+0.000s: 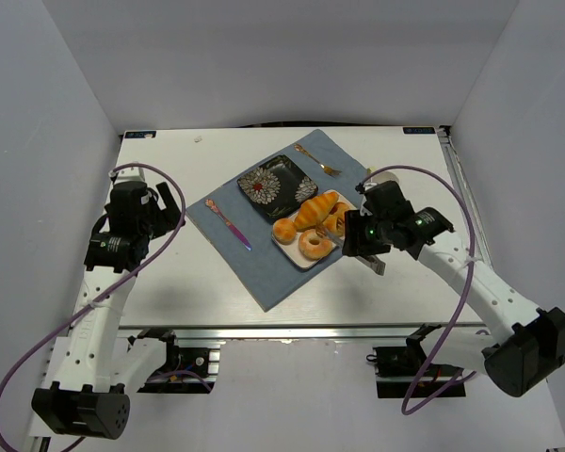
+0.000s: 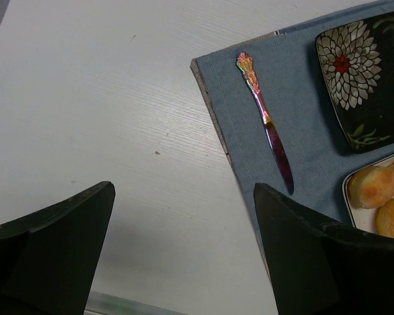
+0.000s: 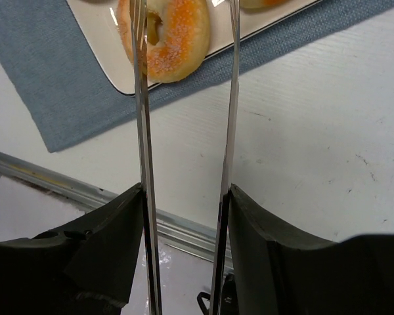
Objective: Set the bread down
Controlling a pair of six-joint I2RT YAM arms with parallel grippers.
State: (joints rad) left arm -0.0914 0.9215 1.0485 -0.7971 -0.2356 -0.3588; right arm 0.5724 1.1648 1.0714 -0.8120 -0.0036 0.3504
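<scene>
Partly cropped bread (image 3: 174,39); tongs (image 3: 143,131) clamped in right gripper (image 3: 186,197), tips unseen (left gripper (image 2: 184,190) spread).

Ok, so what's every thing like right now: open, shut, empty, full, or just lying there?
Ring bread: lying flat on the tray, not pinched.
Tray: holds several breads, sits on the cloth.
Tongs: arms apart, reaching over the ring bread.
Right end effector: closed on the tongs.
Left end effector: open, empty.
Plate: empty.
Knife: lying flat on the cloth.
Fork: lying on the cloth.
</scene>
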